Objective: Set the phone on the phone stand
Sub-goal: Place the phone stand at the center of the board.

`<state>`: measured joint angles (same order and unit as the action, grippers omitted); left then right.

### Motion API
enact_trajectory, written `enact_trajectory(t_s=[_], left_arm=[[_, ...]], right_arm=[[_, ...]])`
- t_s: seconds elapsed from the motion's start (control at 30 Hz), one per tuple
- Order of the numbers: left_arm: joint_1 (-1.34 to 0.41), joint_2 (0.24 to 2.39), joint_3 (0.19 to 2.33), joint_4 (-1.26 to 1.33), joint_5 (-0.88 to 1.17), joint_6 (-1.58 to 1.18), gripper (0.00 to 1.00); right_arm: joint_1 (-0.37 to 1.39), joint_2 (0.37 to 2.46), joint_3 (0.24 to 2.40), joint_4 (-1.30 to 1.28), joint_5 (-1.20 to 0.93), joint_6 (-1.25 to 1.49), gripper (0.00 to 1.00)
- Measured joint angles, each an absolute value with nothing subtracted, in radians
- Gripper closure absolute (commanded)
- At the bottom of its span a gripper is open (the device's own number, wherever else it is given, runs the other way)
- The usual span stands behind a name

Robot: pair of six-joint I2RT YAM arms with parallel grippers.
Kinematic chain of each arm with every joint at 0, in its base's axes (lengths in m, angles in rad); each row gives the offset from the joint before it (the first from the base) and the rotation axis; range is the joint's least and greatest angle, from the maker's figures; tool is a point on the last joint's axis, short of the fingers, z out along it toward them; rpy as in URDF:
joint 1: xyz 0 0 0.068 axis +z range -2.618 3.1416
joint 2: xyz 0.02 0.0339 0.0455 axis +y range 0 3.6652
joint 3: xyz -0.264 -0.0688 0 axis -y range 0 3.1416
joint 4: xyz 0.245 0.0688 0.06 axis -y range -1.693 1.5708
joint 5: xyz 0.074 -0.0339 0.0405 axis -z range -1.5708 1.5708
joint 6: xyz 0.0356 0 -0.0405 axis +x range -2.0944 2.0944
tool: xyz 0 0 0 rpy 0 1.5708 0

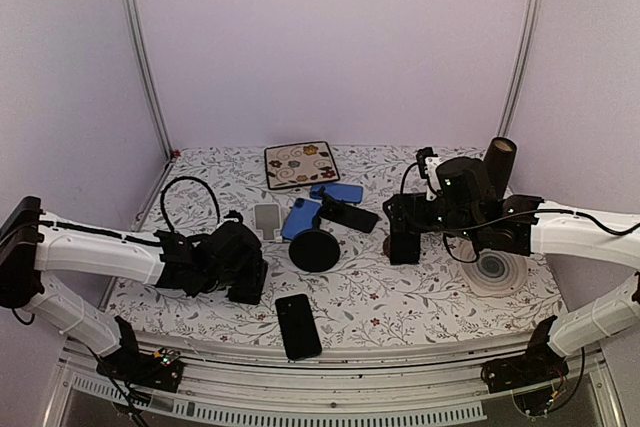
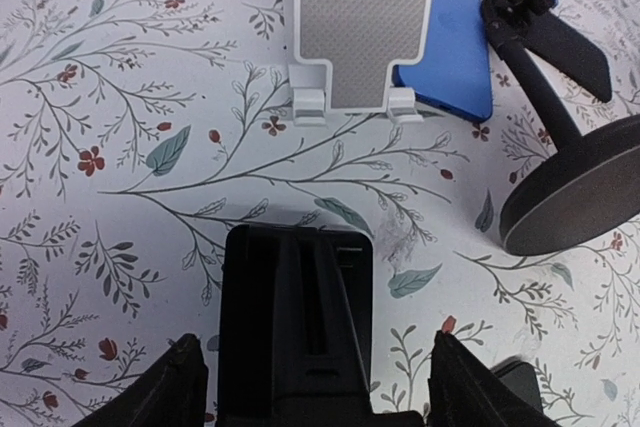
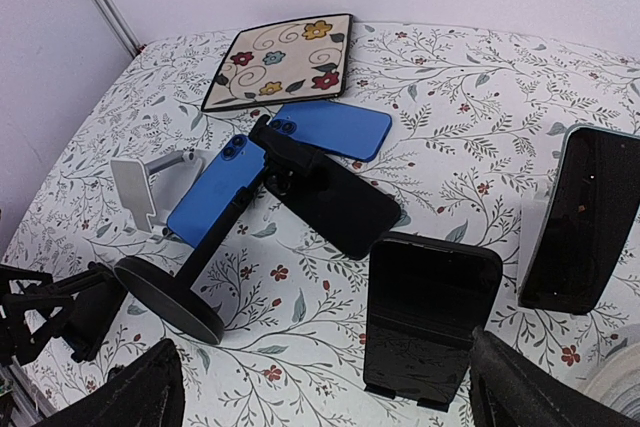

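Note:
A black phone [image 1: 298,325] lies flat near the front edge, just right of my left gripper [image 1: 248,285]. In the left wrist view that gripper [image 2: 320,362] is closed on a small black phone stand [image 2: 298,317]. A white phone stand [image 2: 360,22] stands empty ahead of it. My right gripper [image 3: 340,397] is open above the table. Another black phone [image 3: 432,312] rests upright on a low stand just ahead of its right finger [image 3: 545,392].
Two blue phones [image 3: 215,192] [image 3: 335,129] lie by a black round-based stand [image 3: 165,297] whose arm carries a black plate [image 3: 335,202]. A third dark phone [image 3: 588,217] leans at the right. A flowered mat [image 1: 301,164], a brown cylinder [image 1: 500,160] and a white disc [image 1: 497,273] are nearby.

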<state>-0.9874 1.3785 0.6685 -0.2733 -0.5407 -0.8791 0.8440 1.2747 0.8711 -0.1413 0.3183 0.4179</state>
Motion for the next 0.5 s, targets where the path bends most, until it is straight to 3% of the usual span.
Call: enact_trajectory(t_s=[0.33, 0.5], left_arm=[[-0.994, 1.42, 0.7, -0.284, -0.558, -0.915, 0.14], [-0.994, 1.425, 0.701, -0.287, -0.558, -0.909, 0.04]], right_arm=[[0.844, 1.275, 0.871, -0.141, 0.318, 0.418, 0.01], [0.844, 1.275, 0.871, -0.141, 0.313, 0.418, 0.01]])
